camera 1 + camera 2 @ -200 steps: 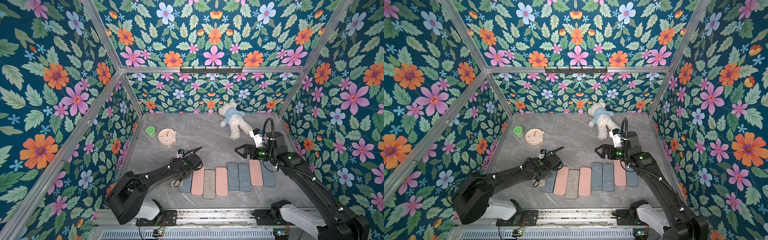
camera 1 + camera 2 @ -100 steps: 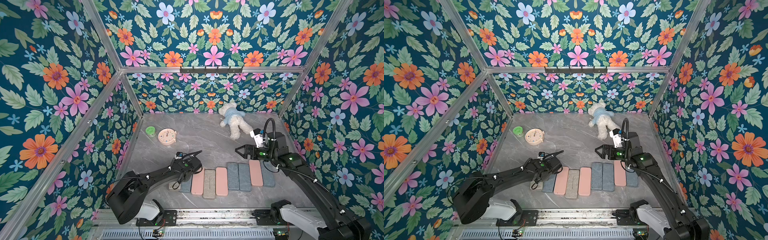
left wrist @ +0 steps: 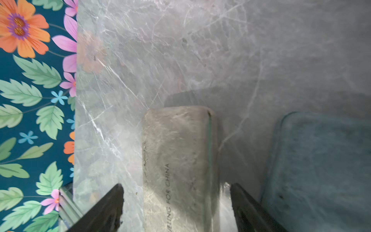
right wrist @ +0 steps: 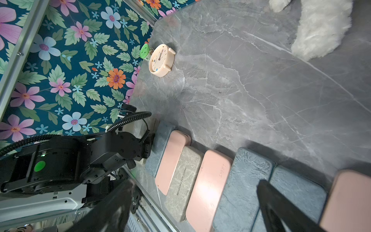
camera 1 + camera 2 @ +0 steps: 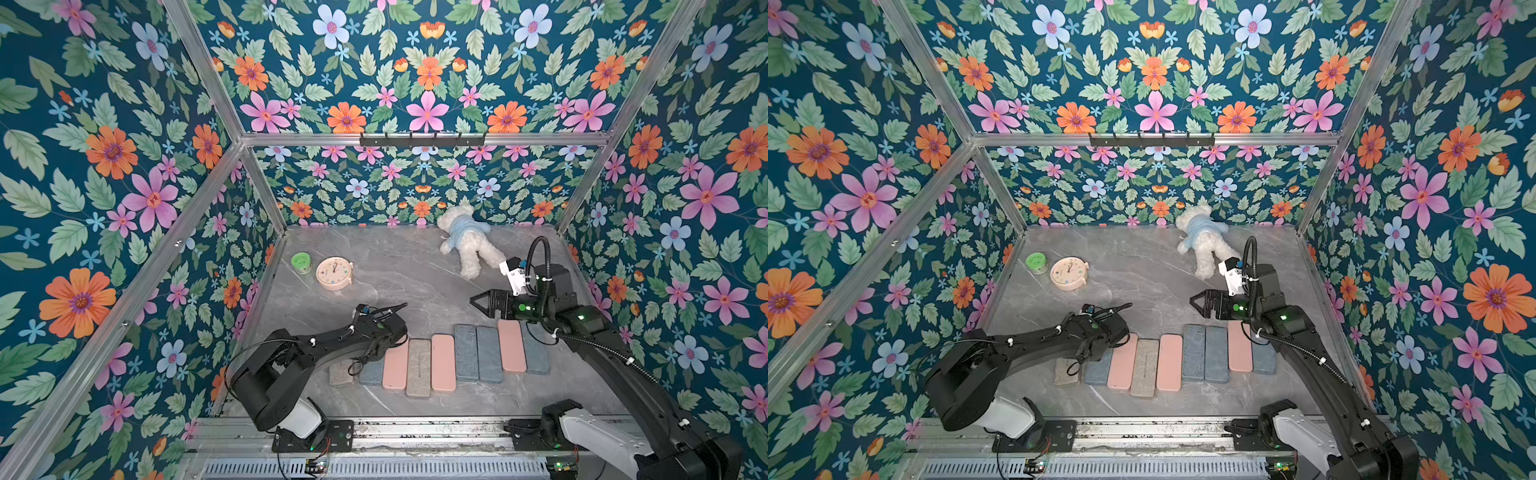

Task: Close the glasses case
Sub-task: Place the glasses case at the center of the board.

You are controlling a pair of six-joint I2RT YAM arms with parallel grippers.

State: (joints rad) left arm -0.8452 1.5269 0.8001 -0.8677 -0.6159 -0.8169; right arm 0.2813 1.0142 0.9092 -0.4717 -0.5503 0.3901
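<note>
Straddling the grey glasses case [image 3: 176, 152], the left gripper [image 3: 175, 185] has its jaws spread, holding nothing; the case seems stiff, light, best pinched across its sides.

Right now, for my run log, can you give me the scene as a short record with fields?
cases: nine in a row, all look shut
left gripper: open, straddling the end grey case, not touching
right gripper: open, empty, hovering beyond the row
others: clock, jar, bear, farther back
</note>
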